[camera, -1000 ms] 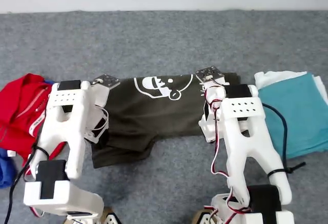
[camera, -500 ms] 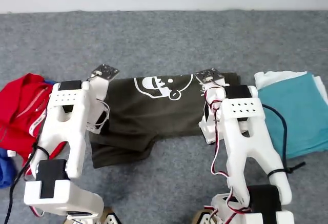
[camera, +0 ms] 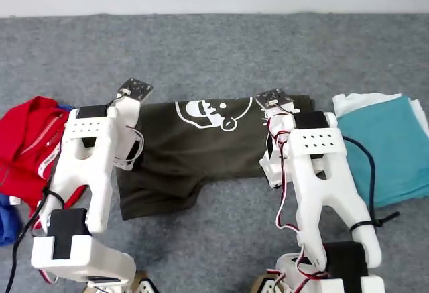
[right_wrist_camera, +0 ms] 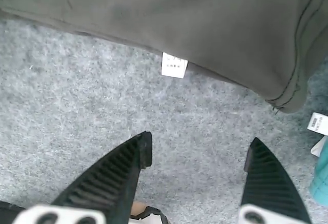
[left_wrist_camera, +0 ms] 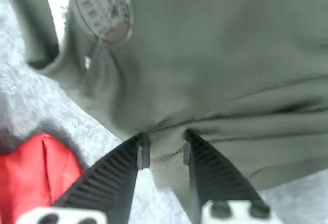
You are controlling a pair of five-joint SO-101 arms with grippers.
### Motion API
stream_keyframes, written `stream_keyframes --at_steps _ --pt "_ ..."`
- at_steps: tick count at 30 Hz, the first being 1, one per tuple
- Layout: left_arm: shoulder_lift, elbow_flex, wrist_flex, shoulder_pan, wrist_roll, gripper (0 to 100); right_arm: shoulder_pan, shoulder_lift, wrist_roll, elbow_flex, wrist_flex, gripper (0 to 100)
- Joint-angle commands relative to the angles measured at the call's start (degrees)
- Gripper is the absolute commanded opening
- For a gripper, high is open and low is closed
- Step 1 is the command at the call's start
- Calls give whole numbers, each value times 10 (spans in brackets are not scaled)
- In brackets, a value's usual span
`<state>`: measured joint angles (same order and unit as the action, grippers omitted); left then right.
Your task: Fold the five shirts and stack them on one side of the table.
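A dark olive shirt point(camera: 194, 149) with a white print lies flat in the middle of the grey carpeted table point(camera: 221, 51). My left gripper point(left_wrist_camera: 163, 149) is at the shirt's left edge, part open over its hem point(left_wrist_camera: 169, 155), and the olive cloth point(left_wrist_camera: 220, 55) spreads out beyond the fingers. My right gripper point(right_wrist_camera: 197, 155) stands open over bare carpet just off the shirt's right front edge point(right_wrist_camera: 179, 14), holding nothing. A white care tag point(right_wrist_camera: 174, 65) sticks out from under that edge.
A crumpled red shirt point(camera: 27, 135) lies at the left, with a blue one point(camera: 8, 219) at the front left corner. A folded teal shirt point(camera: 389, 149) rests on a white one point(camera: 362, 100) at the right. Open carpet stretches behind the olive shirt.
My left arm's wrist has moved a little away from the table's front edge. The right arm has stayed still.
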<state>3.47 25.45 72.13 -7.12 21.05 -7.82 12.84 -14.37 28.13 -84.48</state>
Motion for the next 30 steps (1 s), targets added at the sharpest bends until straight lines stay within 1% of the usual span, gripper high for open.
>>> stream_keyframes --at_steps 1,5,7,12,17,20,22,25,28,30 --pt "13 -2 -23 0 -15 119 -6 22 -6 -2 5 296" --pt "69 -4 -64 0 -49 119 -6 22 -6 -2 5 296" --pt "94 -18 -69 0 -65 119 -6 22 -6 -2 5 296" --pt "117 -89 -33 -1 -109 119 -11 22 -6 -2 5 296" --pt "117 -158 42 0 -118 119 -44 22 -6 -2 5 296" --pt "117 -178 67 0 -119 119 -61 22 -7 -2 5 296" --pt "119 -183 64 0 -126 119 -71 22 -8 -2 5 296" --pt "123 -188 39 0 -140 119 -80 22 -9 -1 5 296" --pt "123 -187 8 -1 -166 119 -90 22 -10 -1 5 296" --pt "119 -189 5 -4 -186 119 -104 22 -10 -1 5 296"
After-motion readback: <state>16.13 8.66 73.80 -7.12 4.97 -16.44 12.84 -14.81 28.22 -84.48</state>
